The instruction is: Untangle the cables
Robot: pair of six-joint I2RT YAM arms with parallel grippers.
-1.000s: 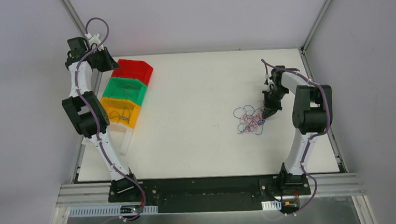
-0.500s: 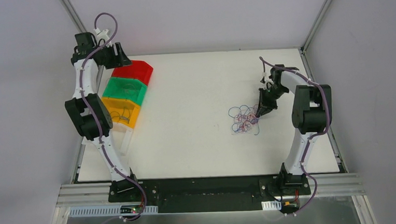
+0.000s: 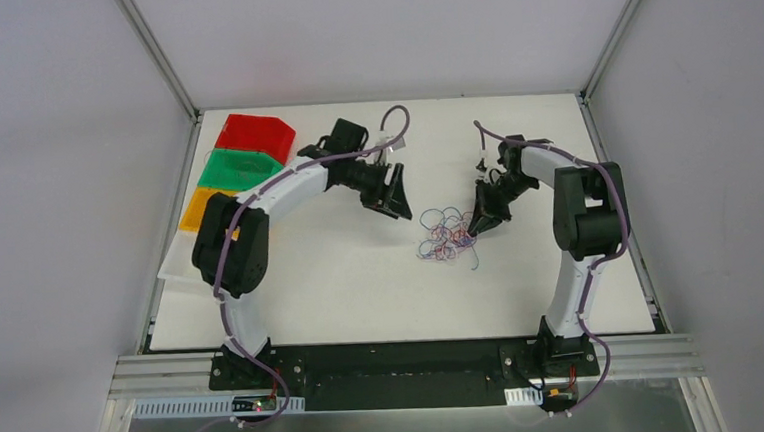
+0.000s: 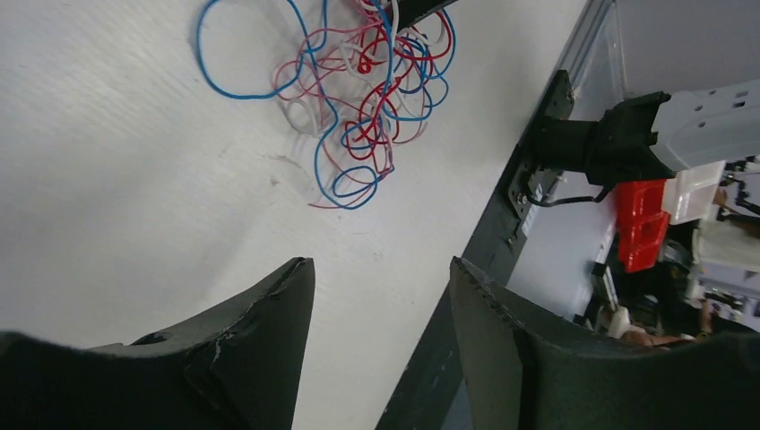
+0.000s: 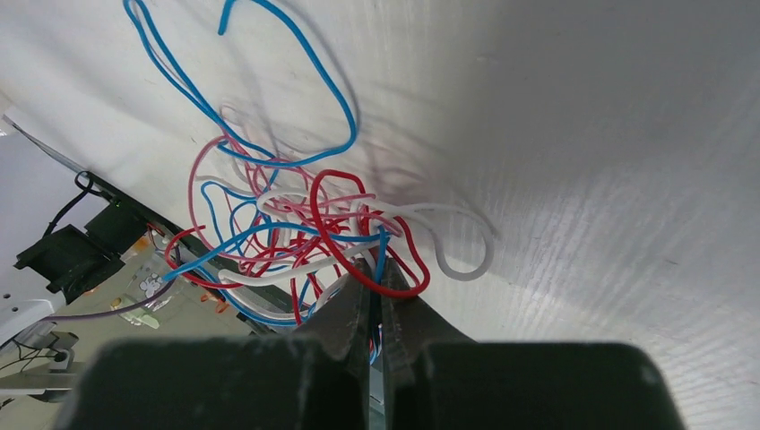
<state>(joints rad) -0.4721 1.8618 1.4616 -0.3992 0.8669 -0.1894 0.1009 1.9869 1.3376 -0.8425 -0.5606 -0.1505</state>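
Observation:
The cables [image 3: 441, 236] form a small tangle of red, blue and white strands on the white table, right of centre. My right gripper [image 3: 476, 228] is shut on the cables at the tangle's right edge; its wrist view shows strands pinched between the two fingers [image 5: 376, 278]. My left gripper [image 3: 397, 203] hangs open just left of and behind the tangle, nothing between its fingertips [image 4: 381, 273]. From the left wrist, the cables [image 4: 358, 90] lie ahead of the open jaws, apart from them.
Red [image 3: 256, 134], green [image 3: 238, 169] and yellow [image 3: 195, 209] bins stand in a row at the table's left edge. The table's black front rail [image 3: 387, 361] holds both arm bases.
My left arm has swung from over the bins to the middle of the table and its gripper has opened. My right gripper has dragged the tangle leftward.

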